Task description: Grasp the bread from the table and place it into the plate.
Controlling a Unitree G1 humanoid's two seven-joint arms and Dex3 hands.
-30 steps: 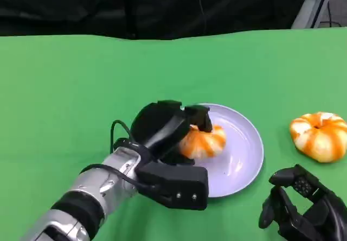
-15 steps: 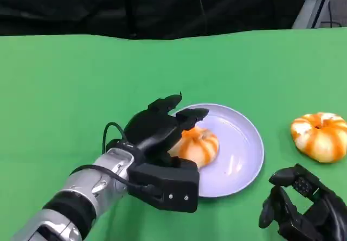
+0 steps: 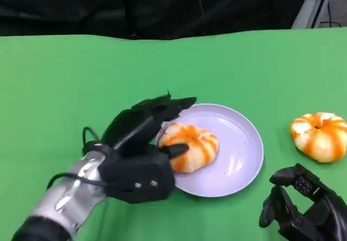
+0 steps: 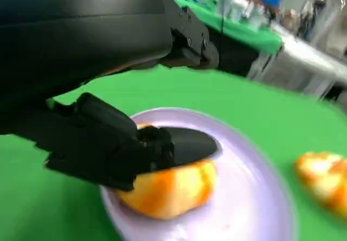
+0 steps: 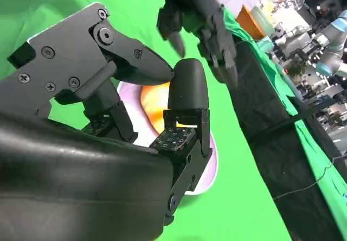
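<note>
Bread (image 3: 188, 146) sits on the plate (image 3: 244, 143) mid-frame; left hand (image 3: 142, 151) fingers spread wide, holding nothing. Next, I'd guess: back away.

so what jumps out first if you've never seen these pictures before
The orange-and-white bread lying on the lavender plate near the middle of the green table catches the eye first. The left robot hand sits at the plate's near-left edge with fingers spread around the bread. A second bread lies on the table to the right of the plate, with the right robot hand low in front of it.
</note>
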